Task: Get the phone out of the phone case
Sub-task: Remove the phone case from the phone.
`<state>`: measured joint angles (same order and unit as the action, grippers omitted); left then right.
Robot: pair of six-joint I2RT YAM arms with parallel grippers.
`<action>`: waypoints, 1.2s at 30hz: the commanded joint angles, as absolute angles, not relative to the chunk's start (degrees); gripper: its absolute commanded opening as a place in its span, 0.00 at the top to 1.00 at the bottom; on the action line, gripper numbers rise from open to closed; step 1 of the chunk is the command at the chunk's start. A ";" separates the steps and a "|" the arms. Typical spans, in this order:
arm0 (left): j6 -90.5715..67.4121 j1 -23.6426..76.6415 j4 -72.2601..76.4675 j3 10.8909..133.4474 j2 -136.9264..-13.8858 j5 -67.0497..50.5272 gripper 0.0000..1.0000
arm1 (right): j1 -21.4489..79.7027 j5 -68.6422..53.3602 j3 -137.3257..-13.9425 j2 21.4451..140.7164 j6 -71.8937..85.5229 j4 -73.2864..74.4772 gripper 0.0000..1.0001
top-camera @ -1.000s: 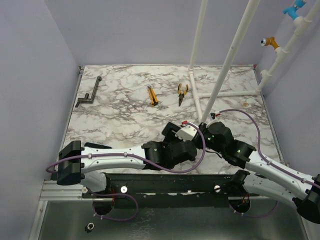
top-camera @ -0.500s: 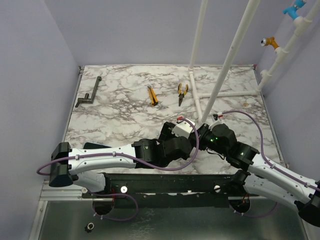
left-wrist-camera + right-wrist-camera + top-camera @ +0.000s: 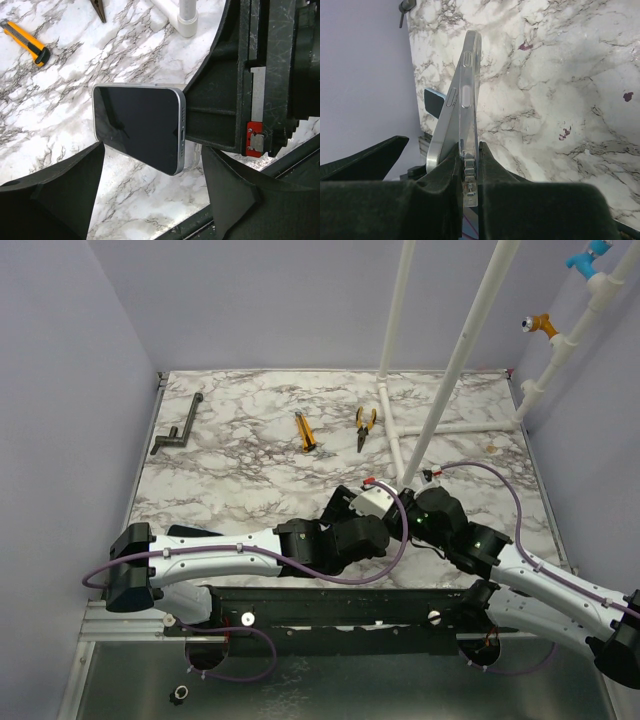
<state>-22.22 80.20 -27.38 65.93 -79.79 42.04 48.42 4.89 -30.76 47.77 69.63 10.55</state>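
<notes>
Left pincer has just spread wide & now straddles the phone, held off the desk just near-side of the white pipe, w/ right pincer clamped on the case edge: phone looks part-peeled, prob. ready for pull-out.

Marble-pattern table, top view: loose tools and pipework.
Clock refs from table ctr. Dark metal crank handle lies flat at approx. 10 o'clock, nr left edge. Yellow utility knife at 11, yellow-handled pliers at 12–1, side by side, apart. White pipe frame rests on surface at 1–2.
</notes>
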 commanded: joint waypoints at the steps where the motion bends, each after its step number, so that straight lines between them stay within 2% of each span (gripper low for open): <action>1: -20.66 79.54 -26.80 66.10 -80.44 44.92 0.24 | 48.74 5.71 -31.38 46.73 70.83 8.04 1.00; 5: -21.29 79.24 -26.73 65.18 -80.20 45.67 0.29 | 48.78 5.71 -31.24 45.98 70.95 8.27 1.00; 18: -19.56 78.27 -26.67 64.86 -84.71 46.30 0.34 | 48.78 5.19 -31.58 44.75 71.02 9.05 1.00; 25: -15.89 78.30 -26.09 66.11 -86.37 49.65 0.46 | 48.78 4.81 -31.55 44.41 71.45 10.18 1.00; 30: -13.38 78.23 -25.85 67.32 -88.47 49.69 0.61 | 48.78 4.86 -31.71 44.30 71.45 10.72 1.00; 36: -12.93 78.28 -25.26 67.85 -89.52 48.84 0.74 | 48.74 5.35 -32.07 43.95 71.46 11.70 1.00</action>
